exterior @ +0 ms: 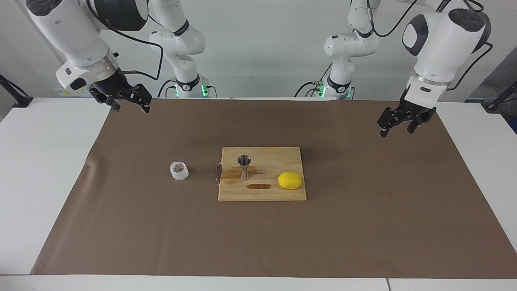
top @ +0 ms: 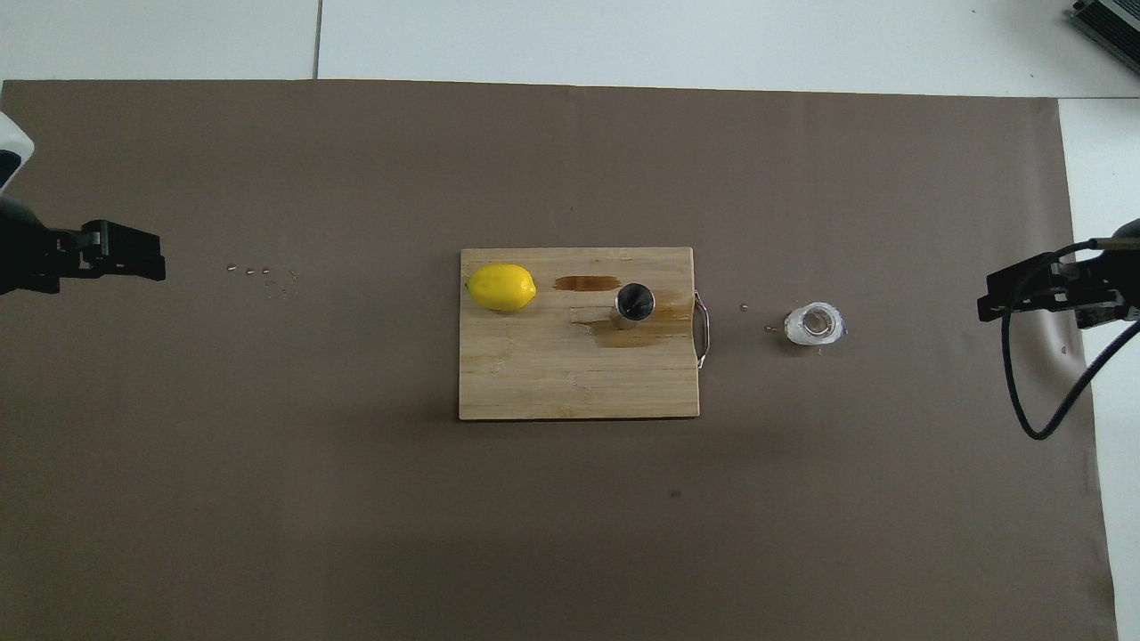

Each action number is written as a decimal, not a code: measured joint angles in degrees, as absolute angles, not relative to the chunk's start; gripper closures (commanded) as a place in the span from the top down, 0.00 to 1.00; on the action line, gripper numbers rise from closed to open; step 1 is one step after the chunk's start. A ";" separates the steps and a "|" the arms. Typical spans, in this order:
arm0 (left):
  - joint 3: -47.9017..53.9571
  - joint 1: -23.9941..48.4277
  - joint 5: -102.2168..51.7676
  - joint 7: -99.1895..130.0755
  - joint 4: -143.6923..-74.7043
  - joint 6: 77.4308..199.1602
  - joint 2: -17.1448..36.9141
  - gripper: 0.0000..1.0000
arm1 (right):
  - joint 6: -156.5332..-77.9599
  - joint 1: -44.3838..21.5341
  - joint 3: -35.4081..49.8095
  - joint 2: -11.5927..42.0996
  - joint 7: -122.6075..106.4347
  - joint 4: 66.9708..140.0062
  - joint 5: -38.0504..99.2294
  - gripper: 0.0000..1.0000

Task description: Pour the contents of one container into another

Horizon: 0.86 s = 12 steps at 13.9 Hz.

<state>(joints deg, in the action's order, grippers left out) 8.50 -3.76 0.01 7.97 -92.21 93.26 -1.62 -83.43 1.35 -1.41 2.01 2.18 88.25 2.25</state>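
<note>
A wooden board [exterior: 262, 173] [top: 577, 334] lies at the middle of the surface [exterior: 363, 226] [top: 267, 445], on a brown mat [exterior: 161, 242] [top: 846, 490] that covers most of it and leaves white strips along the edges. The jigger [exterior: 244, 166] [top: 633, 304] stands upright on the board, toward the board's edge that carries a metal handle [exterior: 218, 173] [top: 703, 330], which faces the right arm's end of the surface. Dark wet-looking stains mark the wood around the jigger's foot and beside it. A lemon [exterior: 290, 180] [top: 501, 288] lies on the board near the corner toward the left arm's end and away from the robots, well apart from the jigger. The glass cup [exterior: 179, 170] [top: 814, 324] stands upright on the mat, off the board, near the handle edge, roughly level with the jigger and between the board and the mat's edge at the right arm's end. Both arms are raised. The left gripper [exterior: 398, 124] [top: 125, 258] hangs over the mat near its edge at the left arm's end, jaws released and grasping nothing. The right gripper [exterior: 130, 103] [top: 1024, 294] hangs over the mat near its edge at the right arm's end, jaws also spread and bare. Both grippers are well apart from the cup, the jigger and the board.
</note>
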 measured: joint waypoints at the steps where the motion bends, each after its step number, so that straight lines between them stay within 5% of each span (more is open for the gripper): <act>1: 8.39 -3.75 0.01 6.76 -91.36 91.35 -1.64 1.00 | -83.43 1.35 -1.41 2.01 2.18 88.25 2.26 1.00; 12: 6.60 -1.44 0.00 1.60 -92.88 88.93 -4.27 1.00 | -83.43 1.35 -1.41 2.01 2.18 88.25 2.26 1.00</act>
<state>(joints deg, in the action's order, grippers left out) 6.60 -1.44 0.00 1.60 -92.88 88.93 -4.27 -83.43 1.35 -1.41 2.01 2.18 88.25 2.26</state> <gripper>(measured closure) 0.000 0.000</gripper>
